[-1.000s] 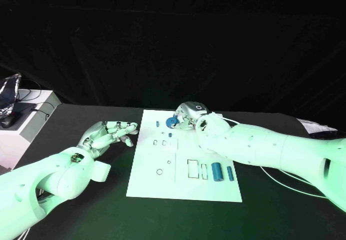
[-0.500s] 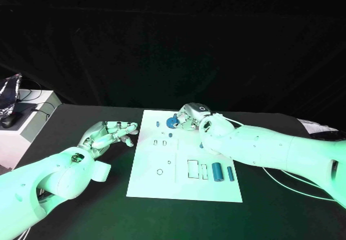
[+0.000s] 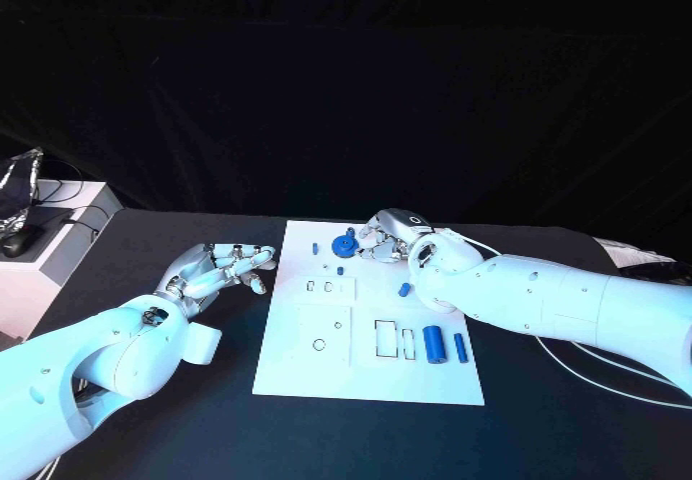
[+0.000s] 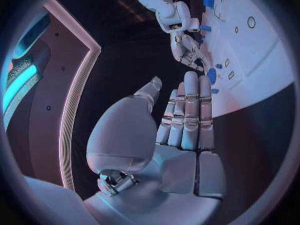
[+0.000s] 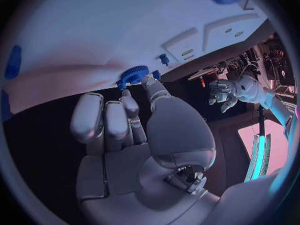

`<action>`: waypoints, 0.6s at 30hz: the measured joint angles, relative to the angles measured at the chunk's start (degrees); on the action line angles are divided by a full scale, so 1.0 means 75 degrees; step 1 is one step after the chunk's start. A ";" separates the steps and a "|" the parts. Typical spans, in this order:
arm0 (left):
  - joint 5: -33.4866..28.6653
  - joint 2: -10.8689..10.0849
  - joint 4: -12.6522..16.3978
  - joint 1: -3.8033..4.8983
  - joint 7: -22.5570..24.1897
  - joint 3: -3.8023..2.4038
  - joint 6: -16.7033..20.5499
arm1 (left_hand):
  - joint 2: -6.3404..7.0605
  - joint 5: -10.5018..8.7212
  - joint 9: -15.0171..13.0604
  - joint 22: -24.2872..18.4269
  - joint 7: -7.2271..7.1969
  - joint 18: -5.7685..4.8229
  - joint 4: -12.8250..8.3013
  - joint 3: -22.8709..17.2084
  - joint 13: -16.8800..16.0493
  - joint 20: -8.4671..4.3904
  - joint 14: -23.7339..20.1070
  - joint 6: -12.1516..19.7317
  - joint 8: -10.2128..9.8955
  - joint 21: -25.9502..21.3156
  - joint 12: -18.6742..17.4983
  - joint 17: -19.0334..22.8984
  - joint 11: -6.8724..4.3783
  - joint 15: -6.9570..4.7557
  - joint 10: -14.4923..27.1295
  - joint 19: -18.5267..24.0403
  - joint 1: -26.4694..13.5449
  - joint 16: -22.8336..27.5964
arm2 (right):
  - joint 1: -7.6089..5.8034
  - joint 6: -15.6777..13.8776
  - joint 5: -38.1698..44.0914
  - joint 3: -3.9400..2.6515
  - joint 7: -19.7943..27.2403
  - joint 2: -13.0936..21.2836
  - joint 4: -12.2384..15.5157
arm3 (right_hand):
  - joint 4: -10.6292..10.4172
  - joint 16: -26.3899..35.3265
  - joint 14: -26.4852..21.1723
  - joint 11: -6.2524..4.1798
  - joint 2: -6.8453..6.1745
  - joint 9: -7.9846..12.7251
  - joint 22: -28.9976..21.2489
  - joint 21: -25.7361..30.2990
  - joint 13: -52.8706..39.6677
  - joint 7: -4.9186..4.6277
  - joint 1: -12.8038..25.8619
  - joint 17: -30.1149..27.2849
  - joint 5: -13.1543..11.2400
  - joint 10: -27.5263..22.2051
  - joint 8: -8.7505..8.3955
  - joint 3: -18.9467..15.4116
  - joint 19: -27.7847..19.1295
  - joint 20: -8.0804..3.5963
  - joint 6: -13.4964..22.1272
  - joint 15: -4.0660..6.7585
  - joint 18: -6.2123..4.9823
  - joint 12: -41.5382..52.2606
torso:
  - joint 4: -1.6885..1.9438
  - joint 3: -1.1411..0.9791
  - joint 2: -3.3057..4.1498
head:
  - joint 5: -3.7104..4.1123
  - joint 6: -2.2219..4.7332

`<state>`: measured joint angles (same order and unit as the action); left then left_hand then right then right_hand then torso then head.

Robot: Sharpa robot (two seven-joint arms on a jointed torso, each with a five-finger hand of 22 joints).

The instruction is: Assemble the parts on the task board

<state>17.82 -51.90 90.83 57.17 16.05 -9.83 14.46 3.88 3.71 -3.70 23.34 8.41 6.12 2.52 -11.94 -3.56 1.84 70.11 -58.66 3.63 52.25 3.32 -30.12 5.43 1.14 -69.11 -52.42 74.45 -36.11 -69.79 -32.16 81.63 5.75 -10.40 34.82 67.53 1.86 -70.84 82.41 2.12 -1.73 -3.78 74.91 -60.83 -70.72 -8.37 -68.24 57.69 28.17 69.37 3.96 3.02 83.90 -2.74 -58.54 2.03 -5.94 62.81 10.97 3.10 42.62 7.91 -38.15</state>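
My right hand (image 3: 387,238) is over the far edge of the task board (image 3: 296,365), its fingers bunched toward the blue gear (image 3: 343,244) that sits on the board near that edge; from my right wrist camera, my fingertips (image 5: 147,81) reach right up to the gear (image 5: 134,75), but I cannot tell whether they pinch it or only touch its rim. Beside the gear a small blue peg (image 3: 316,246) stands toward the board's left edge, and another small blue piece (image 3: 340,269) lies just nearer to me than the gear. Toward the board's right edge, close under my right forearm, lies a short blue piece (image 3: 405,290). Near the board's near right corner two blue cylinders lie side by side, the thicker blue cylinder (image 3: 434,344) on the inner side and the slimmer blue cylinder (image 3: 462,347) nearest the right edge, next to a rectangular recess (image 3: 385,337). My left hand (image 3: 219,269) rests off the board, over the black table (image 3: 173,420) just beside the board's left edge, holding nothing, palm toward my head camera with the fingers loosely curled and apart; my left wrist camera shows its fingers (image 4: 189,116) stretched out side by side, with the thumb standing away from them. A white box (image 3: 61,245) sits at the table's far left corner.
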 measured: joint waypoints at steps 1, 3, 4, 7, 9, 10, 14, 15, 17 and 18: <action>0.0000 -0.0001 0.0000 0.0000 0.0000 0.0000 0.0000 | 0.0000 0.0000 0.0000 0.0000 0.0000 0.0000 0.0000 0.0000 0.0000 0.0000 0.0000 0.0000 0.0000 0.0000 0.0000 0.0000 0.0000 0.0000 0.0000 0.0000 0.0000 0.0000 | -0.0008 -0.0036 -0.0069 -0.0008 0.0035 0.0100 0.0088 | 0.0061 0.0000 0.0000 0.0000 0.0026 0.0000 0.0000 0.0000 0.0000 -0.0001 -0.0029 -0.0002 0.0000 0.0000 0.0000 0.0016 0.0000 0.0000 -0.0004 0.0000 0.0016 0.0000 | -0.0003 0.0001 -0.0001 | 0.0000 0.0003; 0.0000 -0.0006 0.0000 -0.0001 0.0000 0.0000 -0.0001 | 0.0000 0.0000 0.0000 0.0000 0.0000 0.0001 0.0000 0.0000 0.0000 0.0000 0.0000 0.0000 0.0000 0.0000 0.0000 0.0000 0.0000 0.0000 0.0000 0.0000 0.0000 0.0000 | -0.0042 -0.0125 -0.0292 -0.0026 0.0166 0.0350 0.0296 | 0.0158 0.0000 0.0000 0.0000 0.0080 0.0000 0.0000 0.0032 0.0011 0.0001 -0.0187 -0.0038 -0.0171 0.0000 0.0000 0.0079 0.0000 0.0000 -0.0006 0.0000 0.0023 -0.0005 | -0.0010 0.0002 -0.0004 | 0.0007 0.0015; 0.0000 -0.0008 0.0001 -0.0001 0.0000 0.0000 -0.0001 | 0.0000 0.0000 0.0000 0.0000 0.0000 0.0000 0.0000 0.0000 0.0000 0.0000 0.0000 0.0000 0.0000 0.0000 0.0000 0.0000 0.0000 0.0000 0.0000 0.0000 0.0000 0.0000 | -0.0063 -0.0161 -0.0415 -0.0034 0.0246 0.0454 0.0367 | 0.0224 0.0023 0.0000 0.0005 0.0088 0.0000 0.0000 0.0082 0.0044 -0.0003 -0.0302 -0.0080 -0.0412 -0.0028 0.0000 0.0099 0.0000 0.0000 -0.0003 0.0000 0.0025 -0.0051 | -0.0011 0.0001 -0.0004 | 0.0014 0.0023; 0.0000 -0.0019 -0.0001 -0.0002 0.0000 0.0000 -0.0001 | 0.0000 0.0000 0.0000 -0.0009 0.0000 0.0000 0.0000 0.0000 0.0000 0.0000 0.0000 0.0000 0.0000 0.0000 0.0000 0.0000 0.0000 0.0000 0.0000 0.0000 0.0000 0.0000 | -0.0142 -0.0228 -0.0940 -0.0054 0.0654 0.0843 0.0617 | 0.0408 0.0098 0.0000 0.0042 0.0087 0.0000 0.0000 0.0146 0.0150 -0.0048 -0.0606 -0.0162 -0.1065 -0.0181 0.0000 0.0095 0.0000 0.0000 0.0043 0.0000 0.0033 -0.0186 | -0.0029 0.0000 -0.0007 | 0.0025 0.0050; 0.0000 -0.0021 -0.0002 -0.0003 0.0002 0.0001 -0.0001 | 0.0000 0.0000 0.0000 -0.0009 0.0000 0.0000 0.0000 0.0000 0.0000 0.0000 0.0000 0.0000 0.0000 0.0000 0.0000 -0.0001 0.0000 0.0000 0.0000 0.0000 0.0000 0.0000 | -0.0174 -0.0235 -0.1338 -0.0061 0.0990 0.1098 0.0723 | 0.0473 0.0170 0.0000 0.0041 0.0051 0.0000 -0.0001 0.0146 0.0221 -0.0057 -0.0775 -0.0200 -0.1367 -0.0235 0.0000 0.0031 0.0000 0.0000 0.0052 0.0000 0.0034 -0.0262 | -0.0048 -0.0005 -0.0008 | 0.0026 0.0066; 0.0000 -0.0023 -0.0002 -0.0005 0.0004 0.0001 -0.0001 | 0.0000 0.0000 0.0000 -0.0009 0.0000 0.0000 0.0000 0.0000 0.0000 0.0000 0.0000 0.0000 0.0000 0.0000 0.0000 -0.0001 0.0000 0.0000 0.0000 0.0000 0.0000 0.0000 | -0.0181 -0.0233 -0.1513 -0.0061 0.1148 0.1212 0.0775 | 0.0503 0.0170 0.0000 0.0040 0.0007 -0.0001 0.0000 0.0146 0.0247 -0.0057 -0.0817 -0.0207 -0.1425 -0.0235 0.0000 0.0000 0.0000 0.0000 0.0052 0.0000 0.0033 -0.0286 | -0.0057 -0.0010 -0.0009 | 0.0021 0.0073; 0.0000 -0.0024 -0.0002 -0.0016 0.0009 0.0001 -0.0002 | 0.0000 0.0000 0.0000 -0.0009 0.0000 0.0000 0.0000 0.0000 0.0000 0.0000 0.0000 0.0000 0.0000 -0.0001 0.0000 -0.0001 0.0000 0.0000 0.0000 0.0000 0.0000 0.0000 | -0.0191 -0.0187 -0.2201 -0.0060 0.1767 0.1626 0.0895 | 0.0550 0.0217 0.0000 0.0067 -0.0035 0.0000 -0.0001 0.0146 0.0346 -0.0057 -0.0940 -0.0208 -0.1499 -0.0288 0.0000 -0.0078 0.0000 0.0000 0.0053 0.0000 0.0034 -0.0329 | -0.0095 -0.0040 -0.0010 | 0.0017 0.0103; 0.0000 -0.0026 -0.0002 -0.0025 0.0010 0.0001 -0.0002 | 0.0000 0.0000 0.0000 -0.0009 0.0000 0.0000 0.0000 0.0000 0.0000 0.0000 0.0000 0.0000 0.0000 -0.0001 0.0000 -0.0001 0.0000 0.0000 0.0000 0.0000 0.0000 0.0000 | -0.0194 -0.0159 -0.2376 -0.0060 0.1934 0.1734 0.0910 | 0.0561 0.0217 0.0000 0.0055 -0.0072 0.0000 -0.0001 0.0146 0.0360 -0.0057 -0.0977 -0.0208 -0.1499 -0.0301 0.0000 -0.0110 0.0000 0.0000 0.0053 0.0000 0.0034 -0.0329 | -0.0105 -0.0051 -0.0010 | 0.0025 0.0115; 0.0000 -0.0028 -0.0001 -0.0038 0.0011 0.0001 -0.0002 | 0.0000 0.0000 0.0000 -0.0009 0.0000 0.0000 0.0000 0.0000 0.0000 0.0000 0.0000 0.0000 0.0000 -0.0001 0.0000 -0.0001 0.0000 0.0000 0.0000 0.0000 0.0000 0.0000 | -0.0197 -0.0115 -0.2600 -0.0059 0.2155 0.1877 0.0912 | 0.0566 0.0217 0.0000 0.0054 -0.0097 -0.0001 -0.0001 0.0146 0.0370 -0.0057 -0.1002 -0.0198 -0.1499 -0.0302 0.0000 -0.0131 0.0000 0.0000 0.0053 0.0000 0.0035 -0.0329 | -0.0123 -0.0067 -0.0010 | 0.0042 0.0125; -0.0001 -0.0028 -0.0001 -0.0046 0.0011 0.0001 -0.0002 | 0.0000 0.0000 0.0000 -0.0009 0.0000 0.0000 0.0000 0.0000 0.0000 0.0000 0.0000 0.0000 0.0000 -0.0001 0.0000 -0.0001 0.0000 0.0000 0.0000 0.0000 0.0000 0.0000 | -0.0198 -0.0091 -0.2696 -0.0059 0.2256 0.1942 0.0903 | 0.0575 0.0232 0.0000 0.0054 -0.0128 -0.0001 -0.0001 0.0129 0.0377 -0.0057 -0.1033 -0.0192 -0.1499 -0.0302 0.0000 -0.0139 0.0000 0.0000 0.0053 0.0000 0.0034 -0.0329 | -0.0134 -0.0078 -0.0010 | 0.0058 0.0130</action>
<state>17.81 -52.11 90.82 56.83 16.13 -9.82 14.44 3.88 3.71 -3.69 23.27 8.41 6.12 2.52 -11.95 -3.56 1.84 70.11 -58.66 3.63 52.25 3.31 -30.13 5.42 1.14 -69.11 -52.42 74.45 -36.11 -71.27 -32.84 61.41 5.30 6.53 49.38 74.30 6.17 -69.10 82.41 2.53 -2.69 -3.79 74.90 -59.86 -67.89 -8.79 -75.98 56.25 16.93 67.10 3.96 1.98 83.90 -2.74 -58.14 2.03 -5.69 60.34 9.96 2.51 42.54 8.34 -37.17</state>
